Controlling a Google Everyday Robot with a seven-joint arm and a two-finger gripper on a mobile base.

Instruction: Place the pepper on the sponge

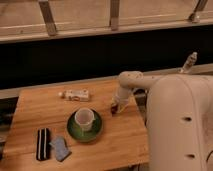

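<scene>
End effector (115, 106) is down at the counter (35, 115), near the right edge, just right of the green plate (72, 133), and clenched on the pepper (113, 109). Pepper shows only as a small dark red bit at the fingertips, low against the wood; cannot tell if it touches the surface or sits just off it. Pale arm (128, 84) bends down to it from the big white robot body (180, 125) filling the right side of the view.

Sponge (60, 148), blue-grey and flat, lies at the front left of the counter, well apart from the pepper, with the plate between them. Sponge touches or nearly touches the black block with white stripes (43, 144) on its left, and lies slightly skewed to it.

White cup (84, 118) stands upright on the green plate, about mid-counter. Pale oblong packet (76, 94) lies flat toward the back of the counter, behind the plate and left of the end effector, apart from both.

Dark band and a railing run behind the counter
</scene>
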